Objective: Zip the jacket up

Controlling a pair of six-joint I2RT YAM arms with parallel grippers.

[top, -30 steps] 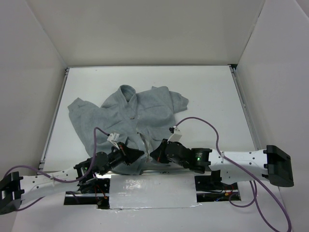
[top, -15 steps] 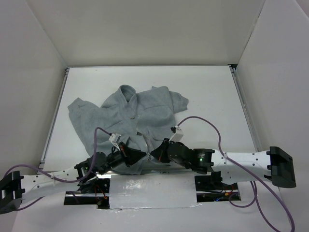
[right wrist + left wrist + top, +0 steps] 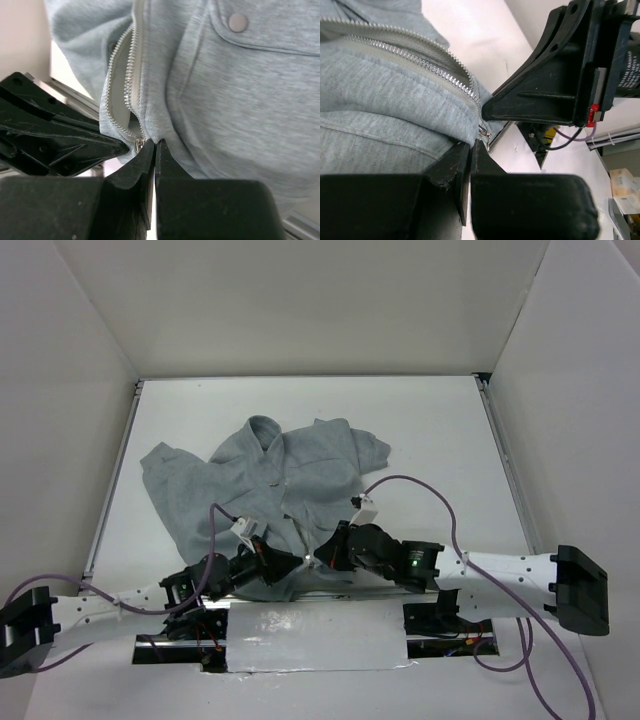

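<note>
The jacket (image 3: 270,475) lies rumpled on the desk (image 3: 430,440) at mid-frame in the overhead view, with its collar toward the top and its zipper (image 3: 131,95) parted. At lower centre the left pincer (image 3: 296,561) and right pincer (image 3: 319,556) face each other. Each is clamped tight on the hem (image 3: 200,167), one on either side of the zipper's base.

overhead view looking down and forward, wrist views close, apparently sharing the jacket (image 3: 380,100) hem
</note>
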